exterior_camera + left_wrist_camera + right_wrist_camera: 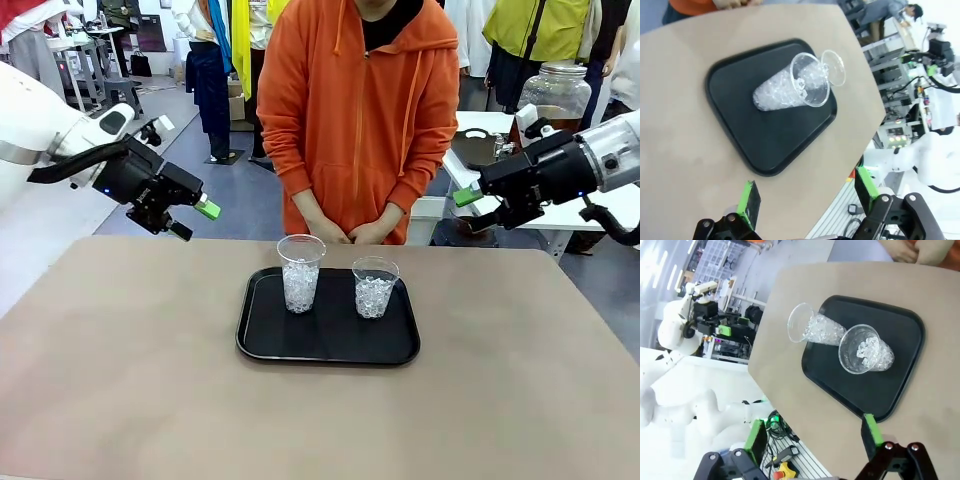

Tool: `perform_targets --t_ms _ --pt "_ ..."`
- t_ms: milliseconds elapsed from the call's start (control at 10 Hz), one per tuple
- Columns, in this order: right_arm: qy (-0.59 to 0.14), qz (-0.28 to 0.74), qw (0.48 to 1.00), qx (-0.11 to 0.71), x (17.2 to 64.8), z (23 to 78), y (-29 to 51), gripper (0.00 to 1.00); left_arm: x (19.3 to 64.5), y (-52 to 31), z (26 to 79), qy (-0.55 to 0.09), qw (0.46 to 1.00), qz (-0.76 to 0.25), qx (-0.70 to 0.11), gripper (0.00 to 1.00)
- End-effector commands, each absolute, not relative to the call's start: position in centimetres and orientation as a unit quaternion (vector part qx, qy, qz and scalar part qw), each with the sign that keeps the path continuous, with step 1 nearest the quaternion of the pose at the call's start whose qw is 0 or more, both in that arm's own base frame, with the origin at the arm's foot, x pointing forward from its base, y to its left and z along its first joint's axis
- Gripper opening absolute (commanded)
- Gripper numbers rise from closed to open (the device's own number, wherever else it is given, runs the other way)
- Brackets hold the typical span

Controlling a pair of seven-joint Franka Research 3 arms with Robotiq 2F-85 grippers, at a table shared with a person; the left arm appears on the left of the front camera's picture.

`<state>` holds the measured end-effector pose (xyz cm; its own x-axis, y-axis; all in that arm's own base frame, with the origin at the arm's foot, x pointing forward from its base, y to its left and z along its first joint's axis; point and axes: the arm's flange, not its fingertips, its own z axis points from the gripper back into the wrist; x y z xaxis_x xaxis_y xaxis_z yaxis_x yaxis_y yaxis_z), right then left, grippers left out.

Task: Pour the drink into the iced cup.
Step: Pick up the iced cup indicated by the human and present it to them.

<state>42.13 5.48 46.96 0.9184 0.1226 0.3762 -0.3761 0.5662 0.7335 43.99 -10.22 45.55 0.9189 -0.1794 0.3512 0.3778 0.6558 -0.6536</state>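
Two clear plastic cups of ice stand on a black tray [260, 345] at mid-table: a taller cup [301, 272] on the left and a shorter cup [375, 287] on the right. The amber drink sits low in a lidded glass jar [555, 95] on a far table behind my right arm, which hides part of it. My left gripper [195, 220] hangs open above the table's far left edge. My right gripper [474, 210] hangs open off the far right corner. The left wrist view looks down on the taller cup [790, 87] and the tray [770, 145]. Both cups [812, 329] [865, 351] also appear from the right wrist.
A person in an orange hoodie stands at the far edge behind the tray, hands [350, 232] clasped together. A white side table [560, 215] stands beyond my right arm. Bare tan tabletop [130, 380] surrounds the tray on all sides.
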Motion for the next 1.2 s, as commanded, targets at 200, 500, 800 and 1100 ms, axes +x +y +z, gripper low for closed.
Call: perform_targets --t_ms 200,500,800,1100 --pt "-0.145 0.134 0.871 0.449 42.0 47.4 5.4 1.0 43.7 -10.0 45.9 -0.133 0.897 -0.154 -0.393 1.0" --pt "-0.074 0.057 0.857 0.506 43.7 47.3 5.8 1.0 45.2 -7.7 45.4 -0.101 0.867 -0.077 -0.482 1.0" --pt "-0.036 0.004 0.815 0.578 44.9 46.0 3.4 1.0 45.6 -4.4 43.3 -0.087 0.821 -0.028 -0.563 1.0" --pt "-0.022 -0.03 0.774 0.632 45.8 42.5 1.4 1.0 47.0 -3.3 40.2 -0.085 0.775 -0.035 -0.625 1.0"
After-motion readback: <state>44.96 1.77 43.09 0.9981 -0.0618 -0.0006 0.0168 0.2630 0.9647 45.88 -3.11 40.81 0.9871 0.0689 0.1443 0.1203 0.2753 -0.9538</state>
